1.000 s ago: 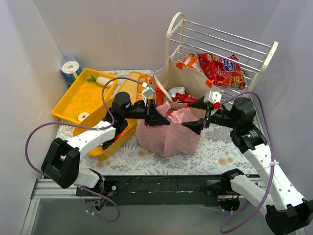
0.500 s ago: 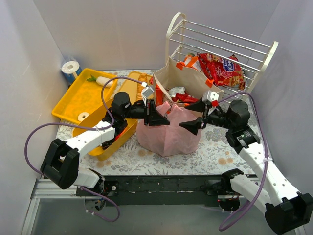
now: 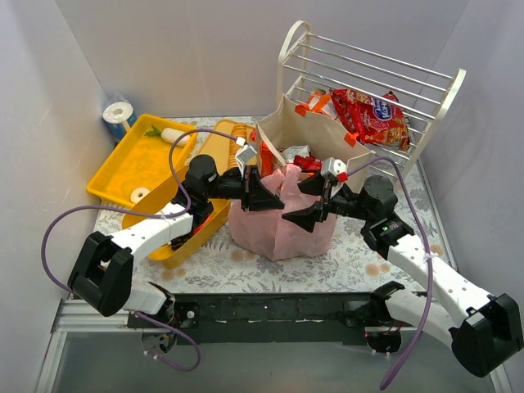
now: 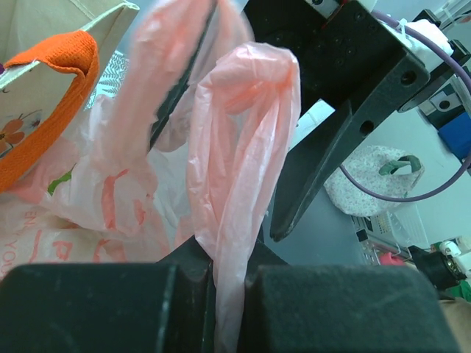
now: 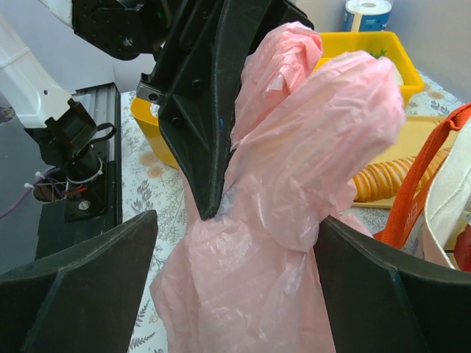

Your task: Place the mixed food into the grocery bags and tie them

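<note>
Pink bag [image 3: 282, 233] thin, floppy, slippery. Left gripper [image 4: 229, 276] pinching handle [image 4: 239, 154], right gripper [image 3: 304, 203] spread wide. Probably best grab bunched top, gently.

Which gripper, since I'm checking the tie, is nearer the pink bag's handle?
Left. The left gripper is shut on the pink bag's handle; the right gripper is open, straddling the bag's top.
</note>
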Action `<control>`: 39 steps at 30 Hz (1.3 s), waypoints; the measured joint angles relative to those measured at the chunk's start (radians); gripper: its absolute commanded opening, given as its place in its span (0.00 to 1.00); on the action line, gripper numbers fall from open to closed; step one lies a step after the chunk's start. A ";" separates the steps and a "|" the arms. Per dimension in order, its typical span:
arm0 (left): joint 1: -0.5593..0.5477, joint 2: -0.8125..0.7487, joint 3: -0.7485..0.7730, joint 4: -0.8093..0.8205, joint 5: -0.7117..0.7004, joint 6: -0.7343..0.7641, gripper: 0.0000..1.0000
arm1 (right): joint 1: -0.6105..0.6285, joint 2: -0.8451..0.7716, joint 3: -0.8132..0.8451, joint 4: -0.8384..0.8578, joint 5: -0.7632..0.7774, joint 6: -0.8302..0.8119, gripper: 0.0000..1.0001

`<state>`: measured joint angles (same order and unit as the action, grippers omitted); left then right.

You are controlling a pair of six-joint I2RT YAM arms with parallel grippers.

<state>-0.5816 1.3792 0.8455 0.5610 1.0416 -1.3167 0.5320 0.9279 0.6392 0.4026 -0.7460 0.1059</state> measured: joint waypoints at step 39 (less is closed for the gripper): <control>0.051 -0.025 0.130 -0.301 -0.026 0.166 0.30 | 0.045 -0.055 -0.013 -0.171 0.302 -0.124 0.01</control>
<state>-0.5301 1.3540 0.9760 0.2596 1.0153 -1.1503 0.5774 0.8730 0.6266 0.2321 -0.4442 -0.0177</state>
